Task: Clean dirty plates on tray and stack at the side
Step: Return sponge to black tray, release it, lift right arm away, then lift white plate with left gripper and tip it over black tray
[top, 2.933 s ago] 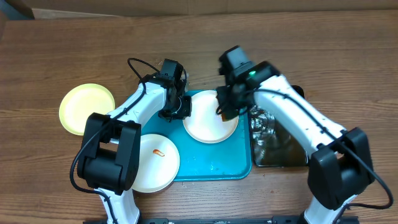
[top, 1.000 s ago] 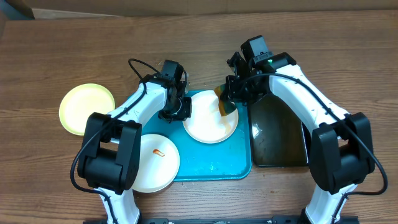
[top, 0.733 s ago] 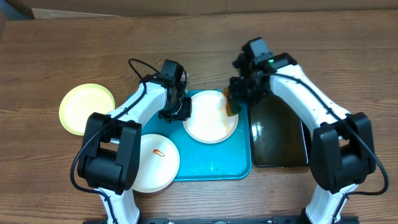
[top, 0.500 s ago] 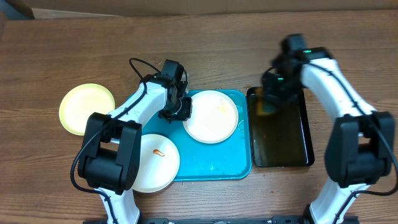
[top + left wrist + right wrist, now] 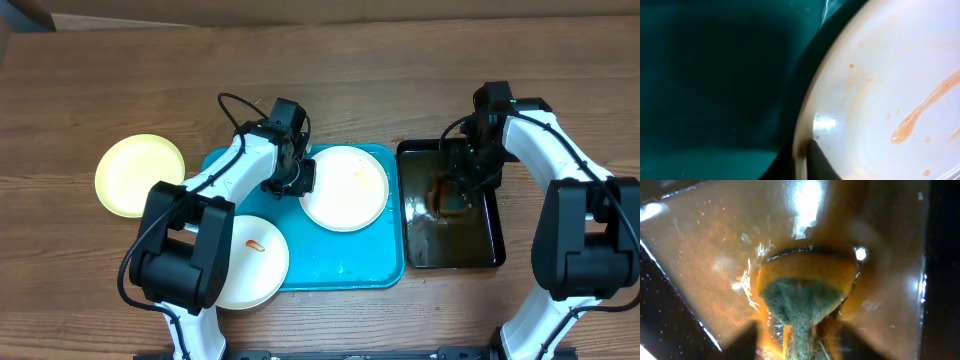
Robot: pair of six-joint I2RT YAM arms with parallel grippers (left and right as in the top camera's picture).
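On the wooden table (image 5: 320, 80), the left gripper (image 5: 298, 178) is pinching a white plate (image 5: 345, 187) by its rim on the turquoise tray (image 5: 340, 262). Right of the tray, the right gripper (image 5: 458, 185) is hanging over what looks like a soaking sponge (image 5: 800, 287); its jaws' stance cannot be told.

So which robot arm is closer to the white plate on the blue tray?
Left. The left tool grips the white plate at its left rim. The right tool is off to the plate's right, over the black tray with the sponge.
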